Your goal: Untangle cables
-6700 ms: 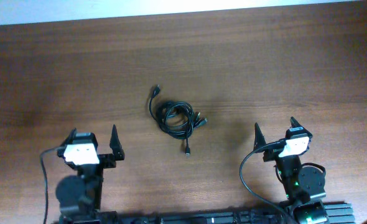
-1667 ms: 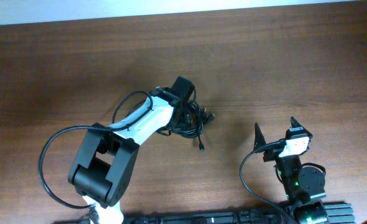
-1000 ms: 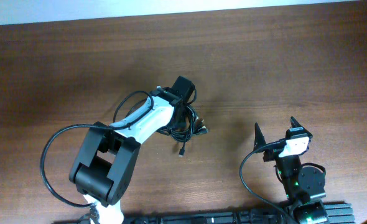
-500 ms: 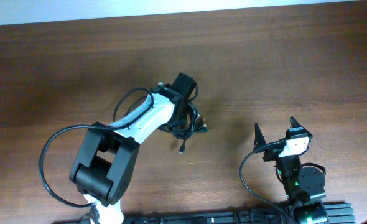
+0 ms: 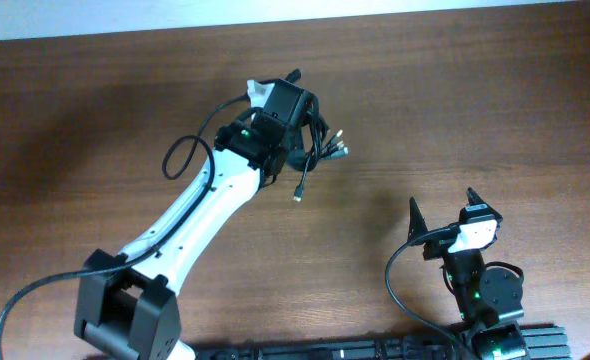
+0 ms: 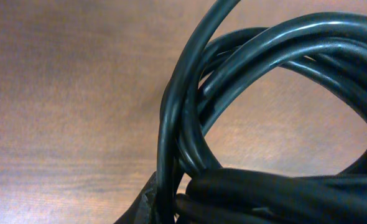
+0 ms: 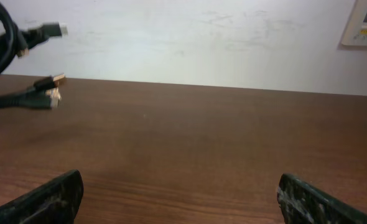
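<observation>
Nearest us, the right gripper (image 5: pixel 442 207) sits low by the front edge of the wooden table (image 5: pixel 515 110), its jaws spread wide apart. Farther out, the left gripper (image 5: pixel 297 108) is clamped on the cables (image 6: pixel 264 53). They form a bundle of black loops held above the wood, with plug ends dangling on the bundle's right side.

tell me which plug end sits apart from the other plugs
The lone plug, trailing from the cable bundle toward the robot's bases. Most other plugs fan out together at the bundle's right.
</observation>
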`<state>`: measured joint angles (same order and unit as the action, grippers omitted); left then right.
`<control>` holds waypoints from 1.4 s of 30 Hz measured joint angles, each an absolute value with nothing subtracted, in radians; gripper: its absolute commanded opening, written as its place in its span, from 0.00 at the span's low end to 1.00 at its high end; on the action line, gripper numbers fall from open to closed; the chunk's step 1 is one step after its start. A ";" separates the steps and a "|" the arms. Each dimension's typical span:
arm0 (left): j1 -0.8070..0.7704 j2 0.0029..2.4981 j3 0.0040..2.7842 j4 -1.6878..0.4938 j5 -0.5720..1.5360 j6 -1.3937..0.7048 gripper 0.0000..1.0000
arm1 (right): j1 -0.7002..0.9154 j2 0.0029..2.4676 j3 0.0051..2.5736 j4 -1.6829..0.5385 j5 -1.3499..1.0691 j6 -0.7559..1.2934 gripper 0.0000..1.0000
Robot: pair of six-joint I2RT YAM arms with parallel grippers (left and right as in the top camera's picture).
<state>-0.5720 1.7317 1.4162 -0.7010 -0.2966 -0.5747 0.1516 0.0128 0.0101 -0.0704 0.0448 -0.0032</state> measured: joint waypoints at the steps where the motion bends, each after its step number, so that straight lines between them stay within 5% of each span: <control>1: -0.572 1.725 1.417 -0.690 -0.297 -0.572 0.00 | 0.152 0.013 0.010 -0.070 0.045 -0.002 0.99; 16: -0.572 1.701 1.417 -0.538 -0.165 -0.568 0.00 | 0.152 0.013 0.010 0.037 -0.064 0.004 0.99; 25: -0.572 1.687 1.417 -0.492 -0.015 -0.483 0.00 | 0.152 0.028 0.187 -0.166 -0.109 0.026 0.99; 42: -0.572 1.686 1.417 -0.497 0.161 -0.036 0.00 | 0.152 0.628 0.744 -0.478 -0.297 -0.018 0.99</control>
<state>-0.5720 1.6863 1.4166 -0.4973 0.1608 -0.0364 0.1516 0.6277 0.7437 -0.4778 -0.2966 -0.0177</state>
